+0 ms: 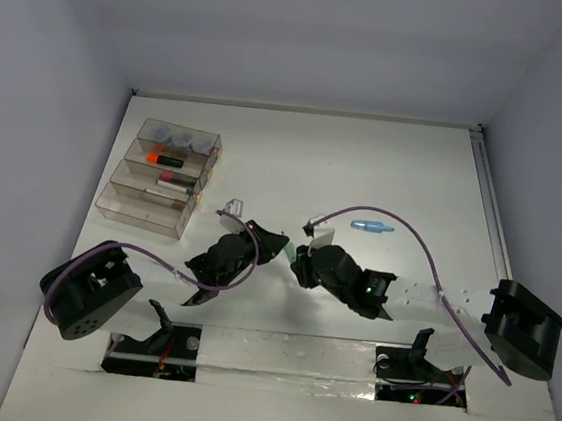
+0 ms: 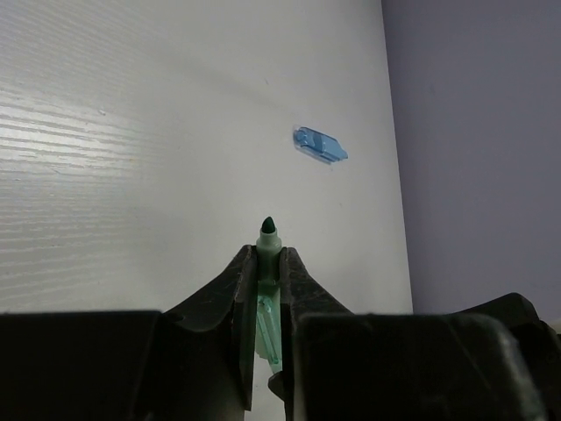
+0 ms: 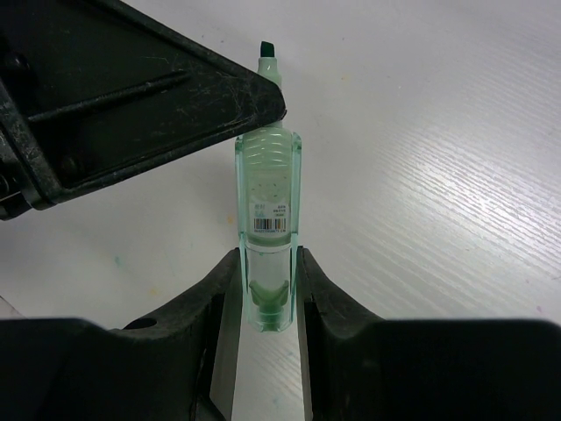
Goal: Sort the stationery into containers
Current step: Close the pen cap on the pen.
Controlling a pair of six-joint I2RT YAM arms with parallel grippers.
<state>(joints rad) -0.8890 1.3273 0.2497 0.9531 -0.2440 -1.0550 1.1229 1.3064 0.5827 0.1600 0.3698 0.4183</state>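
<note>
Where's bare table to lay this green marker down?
Free: the table beyond the blue marker, rightward from the bins, and right of that marker to the edge. Crowded: centre, where left gripper and right gripper clamp the green marker.

A pale green marker (image 3: 267, 193), uncapped with its dark tip exposed, is clamped near the tip by the left end effector (image 2: 269, 263) and at the tail by the right end effector (image 3: 267, 260). A light blue marker (image 1: 371, 226) lies flat on the surface (image 1: 367, 159). In the clear stepped bins (image 1: 132, 211), three grey-blue pots (image 1: 179, 139), an orange highlighter (image 1: 166, 160) and a white pen (image 1: 177, 188) are kept in separate compartments.
</note>
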